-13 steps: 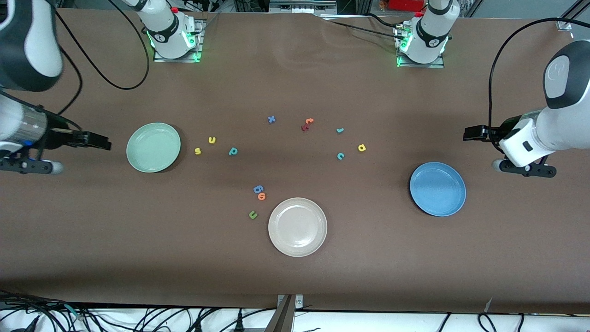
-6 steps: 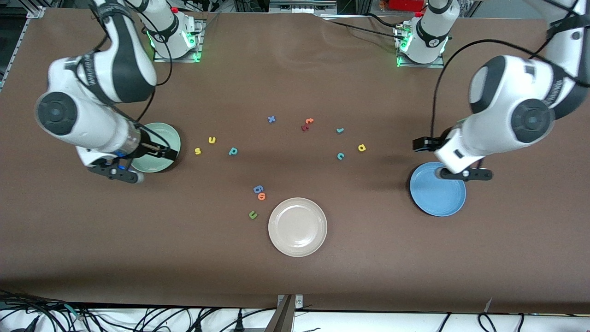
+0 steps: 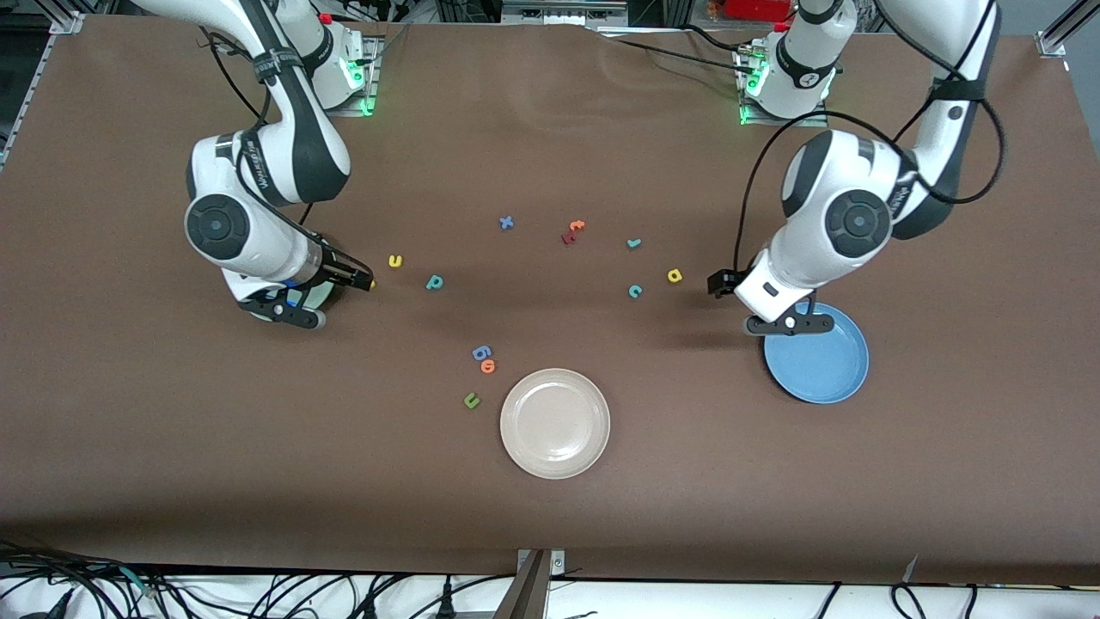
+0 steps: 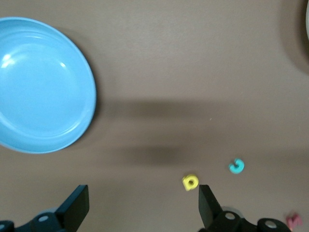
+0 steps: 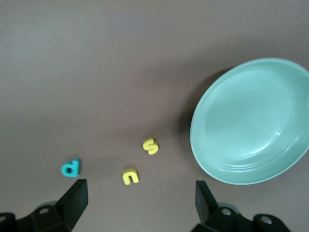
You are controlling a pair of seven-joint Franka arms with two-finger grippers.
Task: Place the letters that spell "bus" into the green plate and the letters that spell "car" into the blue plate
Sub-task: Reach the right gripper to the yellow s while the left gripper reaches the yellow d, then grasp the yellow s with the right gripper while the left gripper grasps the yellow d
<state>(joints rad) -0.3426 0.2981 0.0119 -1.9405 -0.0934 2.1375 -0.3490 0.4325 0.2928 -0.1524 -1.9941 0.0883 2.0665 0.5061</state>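
My right gripper (image 3: 359,279) (image 5: 141,200) is open, high over the table at the rim of the green plate (image 5: 251,121) (image 3: 322,297), which its hand mostly hides in the front view. Its tips are still well above the yellow "s" (image 5: 150,145). The yellow "u" (image 3: 394,260) (image 5: 130,176) and teal "b" (image 3: 435,282) (image 5: 71,167) lie beside it. My left gripper (image 3: 715,284) (image 4: 141,208) is open beside the blue plate (image 3: 816,352) (image 4: 43,84), close to the yellow "a" (image 3: 675,275) (image 4: 190,182). The teal "c" (image 3: 635,291) (image 4: 236,166) and teal "r" (image 3: 633,243) lie toward mid-table.
A beige plate (image 3: 555,423) sits nearest the front camera. By it lie a blue "g" (image 3: 481,352), an orange "o" (image 3: 488,366) and an olive "u" (image 3: 471,400). A blue "x" (image 3: 506,223) and orange and red "t" letters (image 3: 572,230) lie nearer the bases.
Both arms have swung in from the table's ends. The right gripper crossed the green plate toward the "s"; the left gripper came past the blue plate toward the "a". No letter has moved.
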